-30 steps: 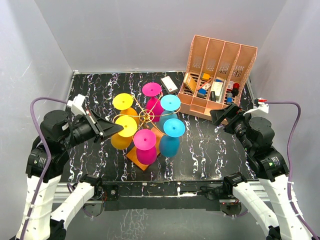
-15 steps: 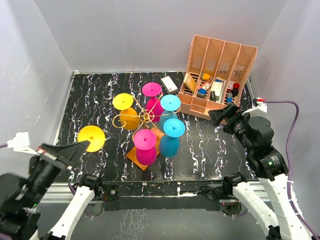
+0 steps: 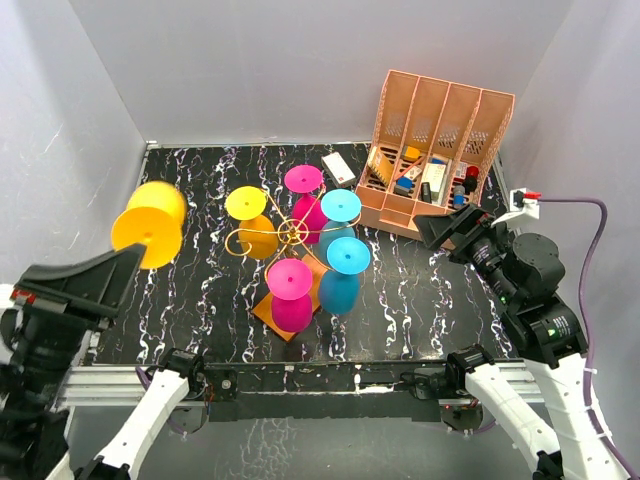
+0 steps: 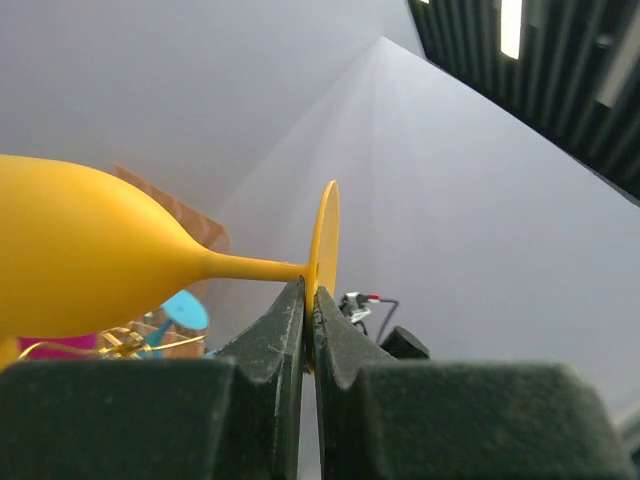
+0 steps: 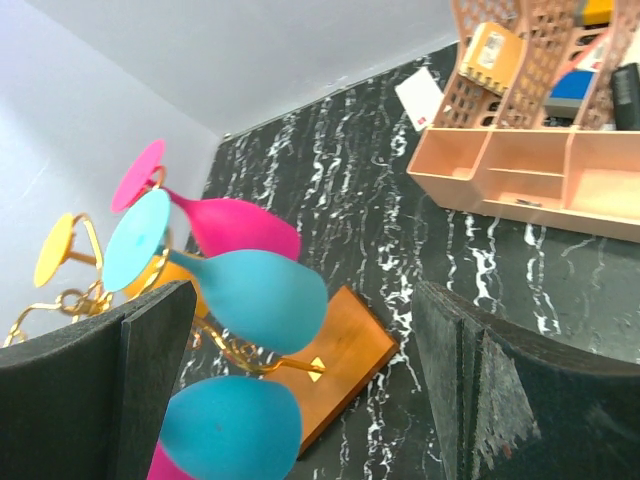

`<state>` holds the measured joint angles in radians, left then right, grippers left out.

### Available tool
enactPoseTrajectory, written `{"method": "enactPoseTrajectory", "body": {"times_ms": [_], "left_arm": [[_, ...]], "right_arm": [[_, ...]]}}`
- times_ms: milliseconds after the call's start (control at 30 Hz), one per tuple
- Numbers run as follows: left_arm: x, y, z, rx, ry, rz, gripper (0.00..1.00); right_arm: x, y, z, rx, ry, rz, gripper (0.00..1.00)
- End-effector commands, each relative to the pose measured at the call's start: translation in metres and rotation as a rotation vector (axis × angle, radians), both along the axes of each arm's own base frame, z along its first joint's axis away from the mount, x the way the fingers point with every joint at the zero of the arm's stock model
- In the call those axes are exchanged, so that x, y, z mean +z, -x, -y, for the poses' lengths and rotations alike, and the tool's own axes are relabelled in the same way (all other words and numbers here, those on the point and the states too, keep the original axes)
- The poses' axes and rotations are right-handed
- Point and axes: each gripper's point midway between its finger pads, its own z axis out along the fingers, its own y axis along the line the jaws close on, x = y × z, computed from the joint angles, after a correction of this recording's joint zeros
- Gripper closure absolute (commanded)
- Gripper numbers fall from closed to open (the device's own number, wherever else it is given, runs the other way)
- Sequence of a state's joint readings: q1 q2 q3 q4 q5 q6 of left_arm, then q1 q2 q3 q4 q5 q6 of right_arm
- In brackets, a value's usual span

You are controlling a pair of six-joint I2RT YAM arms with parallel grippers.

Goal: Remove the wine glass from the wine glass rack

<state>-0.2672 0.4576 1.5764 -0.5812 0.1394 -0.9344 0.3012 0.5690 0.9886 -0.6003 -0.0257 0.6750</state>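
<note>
Marbled table [image 3: 420,290] holds rack [image 3: 292,232] and pink organiser [image 3: 440,120] — left claw [image 4: 308,300] pinches yellow glass [image 4: 90,260], right claw [image 3: 435,228] gapes.

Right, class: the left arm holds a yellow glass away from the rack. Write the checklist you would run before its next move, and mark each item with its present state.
1. Left jaws shut on the yellow wine glass: ok, they pinch the edge of its foot.
2. Glass apart from the wine glass rack: ok, held well off to its left.
3. Grip firm enough to carry: cannot tell, only the foot's rim is pinched.
4. Five other glasses hanging on the rack: ok.
5. Right jaws open, empty and apart from the rack: ok.
6. Bare table near the glass for setting it down: ok.
</note>
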Motion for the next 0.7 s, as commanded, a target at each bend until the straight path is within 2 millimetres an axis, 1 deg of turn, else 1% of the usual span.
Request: {"method": "enactPoseTrajectory", "body": {"times_ms": [0, 67, 133, 167, 233, 267, 300, 367, 433, 567, 667], "left_arm": [[0.034, -0.005, 0.048, -0.28, 0.003, 0.144, 1.0], [0.041, 0.002, 0.06, -0.402, 0.038, 0.186, 1.0], [0.044, 0.008, 0.071, -0.509, 0.055, 0.218, 1.0], [0.042, 0.008, 0.076, -0.558, 0.064, 0.215, 1.0], [0.045, 0.015, 0.081, -0.644, 0.08, 0.258, 1.0], [0.042, 0.013, 0.084, -0.677, 0.088, 0.241, 1.0], [0.043, 0.016, 0.085, -0.709, 0.098, 0.259, 1.0], [0.041, 0.017, 0.087, -0.763, 0.124, 0.264, 1.0], [0.041, 0.017, 0.087, -0.807, 0.163, 0.273, 1.0], [0.044, 0.016, 0.084, -0.892, 0.25, 0.303, 1.0], [0.045, 0.01, 0.083, -0.939, 0.307, 0.317, 1.0]], "right_arm": [[0.057, 0.014, -0.02, 0.137, -0.047, 0.19, 0.02], [0.073, 0.023, -0.032, 0.226, -0.046, 0.258, 0.02], [0.09, 0.035, -0.045, 0.325, -0.049, 0.34, 0.02], [0.099, 0.042, -0.051, 0.378, -0.051, 0.383, 0.02], [0.116, 0.06, -0.067, 0.514, -0.061, 0.472, 0.02], [0.126, 0.069, -0.073, 0.577, -0.069, 0.521, 0.02], [0.136, 0.078, -0.079, 0.639, -0.076, 0.568, 0.02], [0.149, 0.091, -0.088, 0.749, -0.102, 0.631, 0.02], [0.16, 0.097, -0.095, 0.828, -0.141, 0.661, 0.02], [0.172, 0.097, -0.109, 0.983, -0.247, 0.637, 0.02], [0.186, 0.1, -0.111, 1.06, -0.324, 0.666, 0.02]]}}
